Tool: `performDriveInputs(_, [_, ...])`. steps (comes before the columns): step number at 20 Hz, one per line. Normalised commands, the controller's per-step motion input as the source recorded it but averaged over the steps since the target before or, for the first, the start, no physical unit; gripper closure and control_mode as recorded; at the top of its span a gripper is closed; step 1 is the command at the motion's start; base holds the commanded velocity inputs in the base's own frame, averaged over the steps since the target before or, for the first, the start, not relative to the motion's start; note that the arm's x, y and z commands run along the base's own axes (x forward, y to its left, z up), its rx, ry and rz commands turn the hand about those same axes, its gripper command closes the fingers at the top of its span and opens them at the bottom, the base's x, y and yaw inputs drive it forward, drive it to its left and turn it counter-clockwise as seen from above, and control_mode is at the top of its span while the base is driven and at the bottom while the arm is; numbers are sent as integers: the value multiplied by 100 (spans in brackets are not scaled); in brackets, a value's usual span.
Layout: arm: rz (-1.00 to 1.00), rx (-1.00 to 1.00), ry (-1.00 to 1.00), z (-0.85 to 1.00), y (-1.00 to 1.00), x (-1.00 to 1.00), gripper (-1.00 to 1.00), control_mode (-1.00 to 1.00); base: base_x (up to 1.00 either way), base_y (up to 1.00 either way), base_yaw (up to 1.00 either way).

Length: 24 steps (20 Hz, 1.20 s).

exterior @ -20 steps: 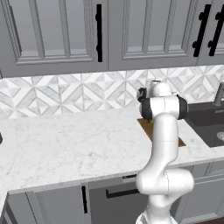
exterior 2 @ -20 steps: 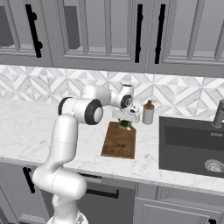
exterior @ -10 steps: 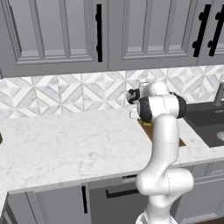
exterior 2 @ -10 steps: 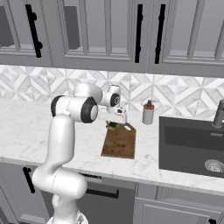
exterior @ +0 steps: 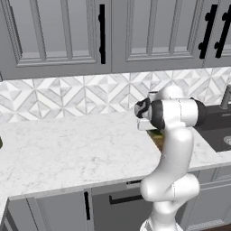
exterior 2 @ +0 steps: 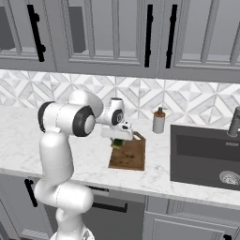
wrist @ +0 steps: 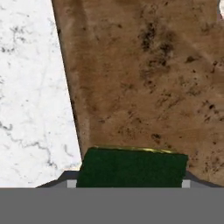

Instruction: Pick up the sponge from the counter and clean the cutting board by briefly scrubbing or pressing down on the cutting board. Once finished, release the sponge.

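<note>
Counter (wrist: 30, 87) lies left of the pincer (wrist: 129, 183). Pincer clamped on the sponge (wrist: 131, 168), dark green face showing, held over the cutting board (wrist: 148, 74) near its left edge. Judged: carried there to press down and scrub.

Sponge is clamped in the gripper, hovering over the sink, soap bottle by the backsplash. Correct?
Not the sink. The sponge in the gripper is over the cutting board; the hand view shows brown wood beneath it. The soap bottle does stand by the backsplash.
</note>
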Motion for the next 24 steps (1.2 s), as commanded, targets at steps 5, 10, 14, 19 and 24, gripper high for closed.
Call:
performDriveInputs(5, [5, -3, -26, -5, -21, -83, 100, -100, 0, 0, 0])
performDriveInputs(10, [0, 0, -9, -1, -72, -5, 100, -100, 0, 0, 0])
performDriveInputs(14, [0, 0, -2, 0, -93, 0, 100, -100, 0, 0, 0])
performDriveInputs(19, [0, 0, -4, 0, -100, -35, 100, -100, 0, 0, 0])
performDriveInputs(24, [1, 0, -3, -6, -92, -69, 100, -100, 0, 0, 0])
